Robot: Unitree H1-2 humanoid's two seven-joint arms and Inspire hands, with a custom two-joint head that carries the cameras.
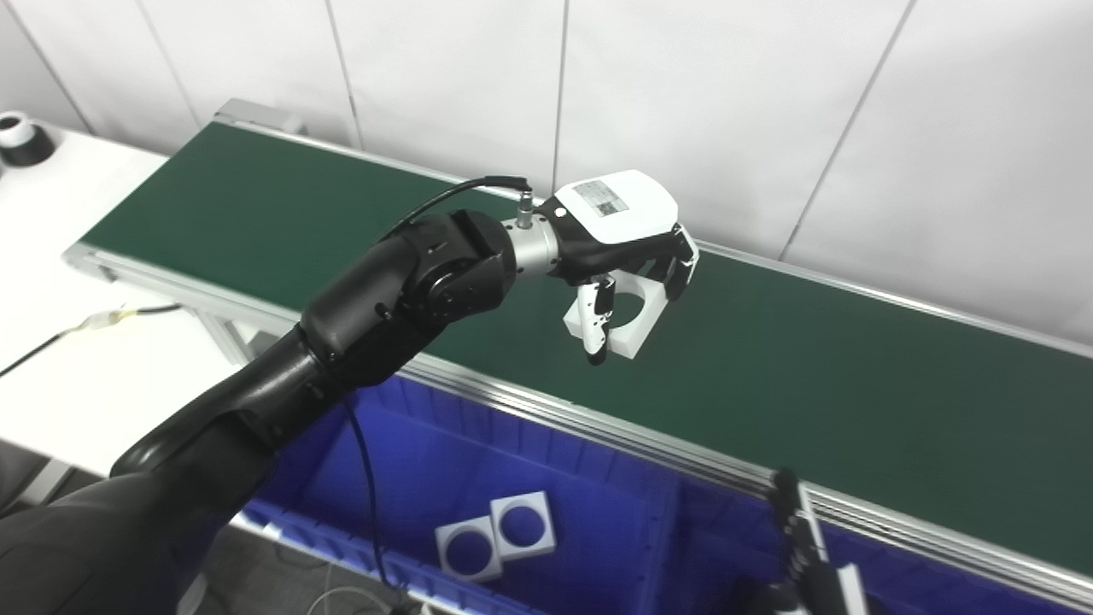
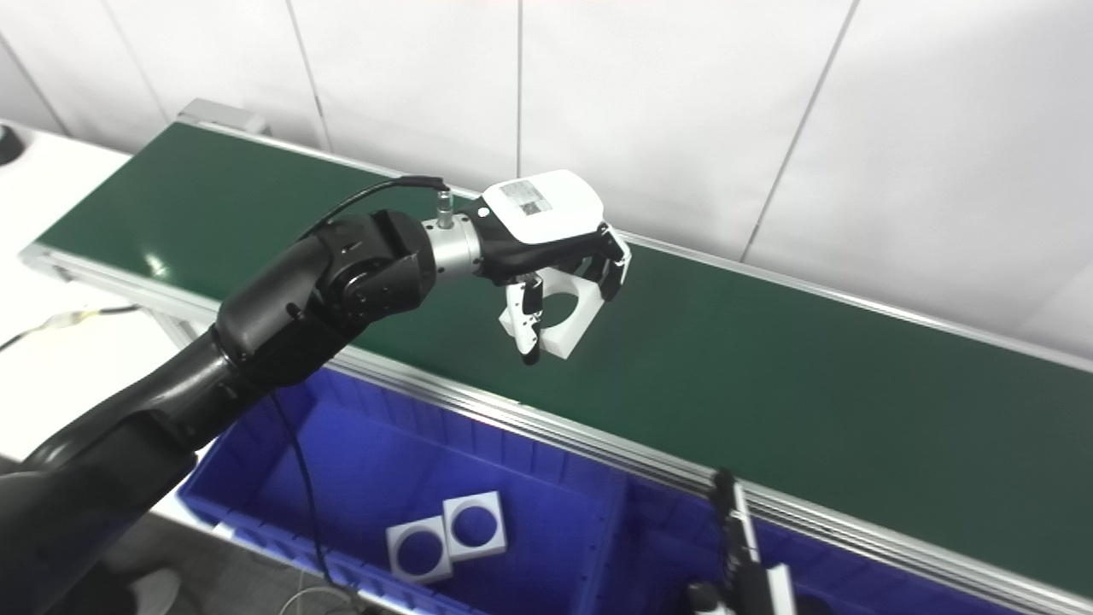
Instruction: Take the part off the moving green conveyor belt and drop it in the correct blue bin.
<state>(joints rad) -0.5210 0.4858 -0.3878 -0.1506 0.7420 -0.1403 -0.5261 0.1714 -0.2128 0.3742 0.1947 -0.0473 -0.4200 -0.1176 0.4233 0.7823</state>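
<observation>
My left hand [image 1: 623, 235] reaches over the green conveyor belt [image 1: 811, 376] and is shut on a white square part with a round hole [image 1: 639, 318], held a little above the belt near its front side. The same part shows in the right eye view [image 2: 570, 314]. The blue bin [image 1: 444, 461] lies below the belt's front rail and holds two white square parts with round holes [image 1: 495, 536]. Only the raised fingertips of my right hand [image 1: 798, 534] show at the bottom right; its palm is hidden.
The belt's aluminium front rail [image 1: 598, 423] runs between the belt and the bin. A divider wall [image 1: 675, 521] splits the bin into compartments. A white table [image 1: 51, 282] with a cable lies to the left. A white panelled wall stands behind the belt.
</observation>
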